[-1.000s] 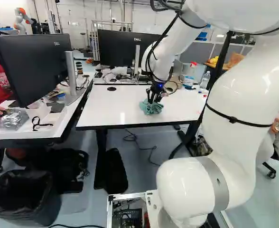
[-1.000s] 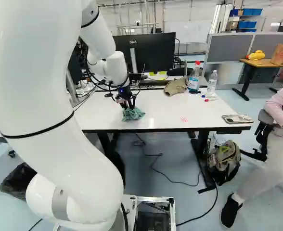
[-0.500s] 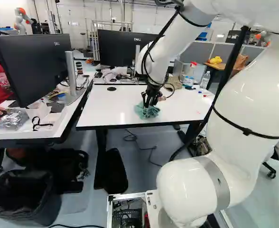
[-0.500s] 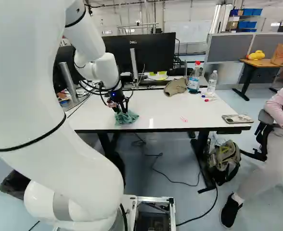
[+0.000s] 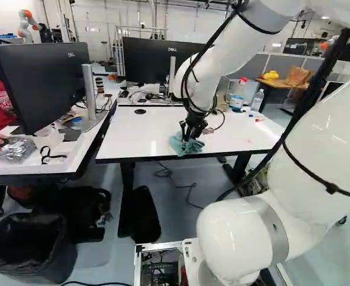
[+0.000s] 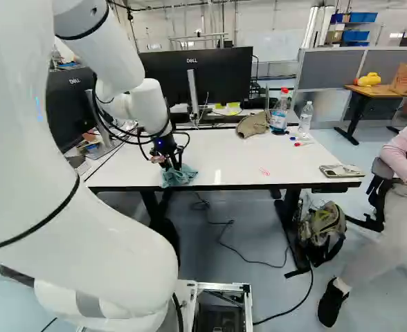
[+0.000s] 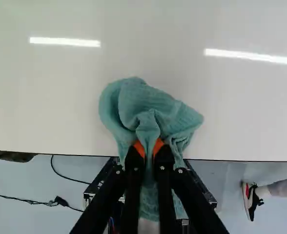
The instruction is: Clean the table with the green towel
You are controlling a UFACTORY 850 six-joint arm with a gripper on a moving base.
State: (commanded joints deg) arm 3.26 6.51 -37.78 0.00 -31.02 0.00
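"What has the black two-finger gripper [image 5: 188, 134] got?"

"One soft, ribbed, blue-green cloth towel [image 7: 146, 105]. Its two fingers, with two orange pads [image 7: 139, 147], stand narrow and pinch a fold from both sides."

"Where's the towel lying?"

"Bunched on the one smooth white rectangular table [image 6: 234, 155], by its near edge, with folds spreading ahead of the fingers and to both sides."

"Anything else on that top?"

"One small patch of thin red marks [image 6: 264, 171], right of the towel in the right base view. Farther right, one flat phone-like thing [image 6: 340, 171]. Toward the back, one tan fabric cap [image 6: 252, 124] and two clear plastic bottles, one red-capped with a blue label [image 6: 279, 114], one smaller and white-capped [image 6: 306, 117]."

"Monitors?"

"Two, both black: one behind the table [image 6: 221, 76], one left of it [image 5: 41, 83]."
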